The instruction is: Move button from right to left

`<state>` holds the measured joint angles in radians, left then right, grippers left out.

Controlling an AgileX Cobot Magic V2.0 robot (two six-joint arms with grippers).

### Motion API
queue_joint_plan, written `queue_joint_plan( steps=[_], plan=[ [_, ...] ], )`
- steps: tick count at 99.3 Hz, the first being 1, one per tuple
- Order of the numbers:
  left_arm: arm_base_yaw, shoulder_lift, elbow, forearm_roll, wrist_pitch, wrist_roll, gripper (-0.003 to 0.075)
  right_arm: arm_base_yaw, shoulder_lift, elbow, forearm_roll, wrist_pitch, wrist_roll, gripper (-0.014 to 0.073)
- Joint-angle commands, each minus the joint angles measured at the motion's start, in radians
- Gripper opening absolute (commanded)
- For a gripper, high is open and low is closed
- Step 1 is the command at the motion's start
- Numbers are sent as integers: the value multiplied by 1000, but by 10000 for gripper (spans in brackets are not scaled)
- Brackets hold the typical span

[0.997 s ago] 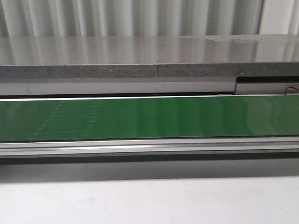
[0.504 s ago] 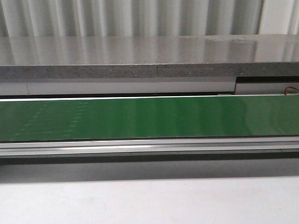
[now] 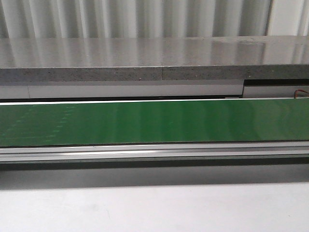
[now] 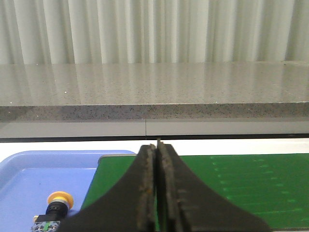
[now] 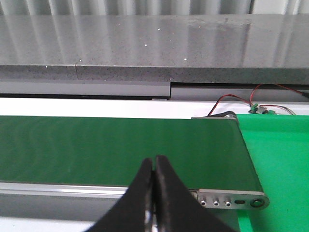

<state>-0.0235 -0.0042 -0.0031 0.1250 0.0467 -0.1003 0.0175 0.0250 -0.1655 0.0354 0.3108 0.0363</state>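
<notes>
Both grippers, left (image 4: 157, 186) and right (image 5: 153, 193), pressed closed on nothing; button (image 4: 54, 210) left of left jaws in tray (image 4: 24, 169), cap far.

button (image 4: 54, 211) base cut off by frame edge, blue tray (image 4: 29, 174) cropped

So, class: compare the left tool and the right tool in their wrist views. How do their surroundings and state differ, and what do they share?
The left tool sits by a blue tray holding the button; the right tool has a green tray but no button in view. The left tool is at the belt's blue tray end; the right tool is near its roller end, beside red wires. Both are black, shut and empty, above the green belt.
</notes>
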Motion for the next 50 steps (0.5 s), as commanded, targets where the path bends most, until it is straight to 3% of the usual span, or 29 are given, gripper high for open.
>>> queue_joint_plan(
  steps=[1,32,50],
  plan=[
    [-10,-32,26,-7,-84,-13,-20,0,-38,31,-23,-142,36,-67],
    [-10,-32,26,-7,-84,-13,-20,0,-50,175,-27,-357,105,-67],
    [-10,-32,26,-7,-84,-13,-20,0,-50,176,-42,-360,105,-67]
  ],
)
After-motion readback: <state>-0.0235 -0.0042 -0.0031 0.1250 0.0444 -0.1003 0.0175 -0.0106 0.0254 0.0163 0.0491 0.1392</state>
